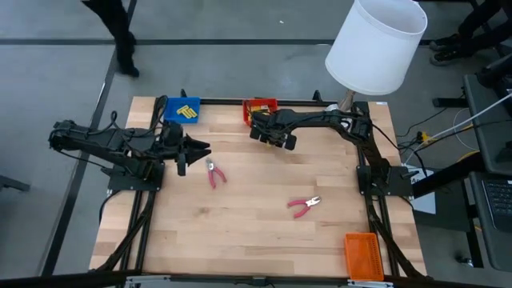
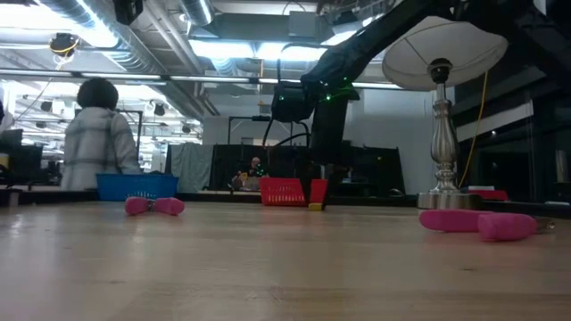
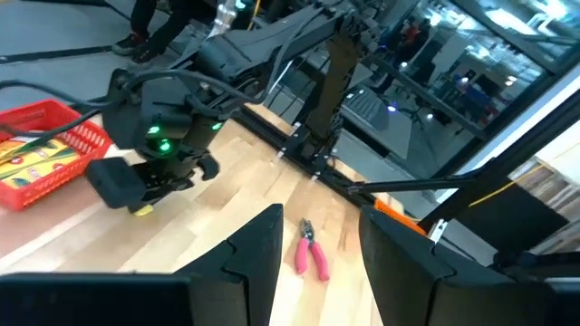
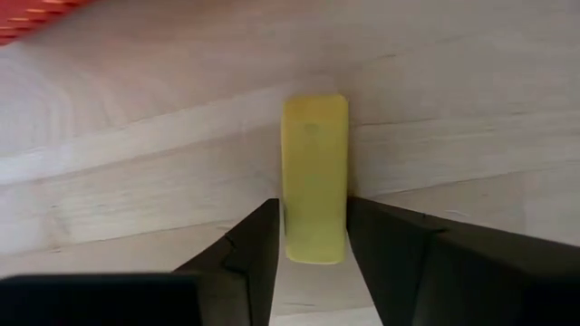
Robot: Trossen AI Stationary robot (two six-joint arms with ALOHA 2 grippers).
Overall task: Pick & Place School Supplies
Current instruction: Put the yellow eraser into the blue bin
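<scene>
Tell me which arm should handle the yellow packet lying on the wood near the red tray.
Right. The right gripper already has its fingers on either side of the yellow packet, beside the red tray. The left gripper is across the table, nearer a pair of pink-handled pliers.

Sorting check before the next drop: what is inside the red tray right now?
The red tray holds yellow packets with dark marks, lying flat. In the overhead view the right claw covers part of the tray, so a full count isn't possible.
</scene>
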